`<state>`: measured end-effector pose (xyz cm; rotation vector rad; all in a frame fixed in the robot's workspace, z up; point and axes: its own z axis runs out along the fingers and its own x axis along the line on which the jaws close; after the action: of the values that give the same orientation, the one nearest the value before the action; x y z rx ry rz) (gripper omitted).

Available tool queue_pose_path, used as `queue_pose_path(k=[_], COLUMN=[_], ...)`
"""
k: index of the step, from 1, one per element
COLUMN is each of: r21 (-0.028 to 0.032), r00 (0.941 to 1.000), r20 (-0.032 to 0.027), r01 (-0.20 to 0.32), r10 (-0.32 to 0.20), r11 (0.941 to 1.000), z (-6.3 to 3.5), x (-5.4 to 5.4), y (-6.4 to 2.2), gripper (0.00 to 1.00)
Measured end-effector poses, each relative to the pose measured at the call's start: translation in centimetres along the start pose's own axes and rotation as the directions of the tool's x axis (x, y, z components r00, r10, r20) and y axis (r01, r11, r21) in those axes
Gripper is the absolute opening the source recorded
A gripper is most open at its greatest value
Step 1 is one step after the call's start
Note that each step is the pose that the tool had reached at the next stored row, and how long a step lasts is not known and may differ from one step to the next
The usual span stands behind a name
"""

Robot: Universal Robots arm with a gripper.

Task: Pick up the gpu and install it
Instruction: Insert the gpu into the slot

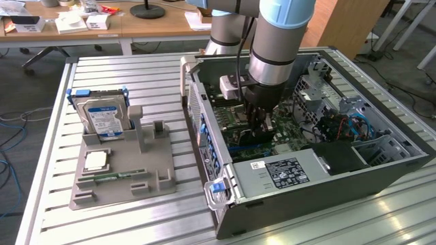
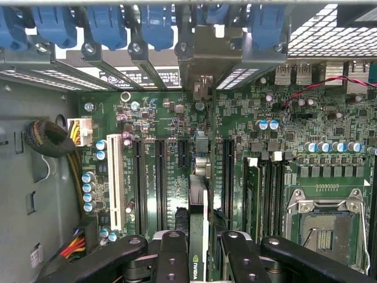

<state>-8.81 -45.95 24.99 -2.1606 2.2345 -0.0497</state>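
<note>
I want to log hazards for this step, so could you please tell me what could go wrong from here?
The gripper holds the gpu edge-on above several parallel motherboard slots; a slight offset might jam it on a slot's edge or put it in the wrong slot. The card's metal bracket sits close to the rear slot covers and could catch there.

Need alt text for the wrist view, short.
The robot's hand grips a graphics card edge-on over the long slots of a green motherboard inside a computer case. Blue slot clips line the case wall beyond the card; the processor socket is empty.
</note>
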Motion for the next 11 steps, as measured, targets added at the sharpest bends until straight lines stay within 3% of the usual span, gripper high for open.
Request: queue_pose_path(k=[11], r21=[0.0003], r00=[1.0000], r20=[0.0003], r01=[0.000], r10=[0.000], r11=[1.0000], z=[-0.13], x=[0.00], y=[-0.02], gripper=[0.26])
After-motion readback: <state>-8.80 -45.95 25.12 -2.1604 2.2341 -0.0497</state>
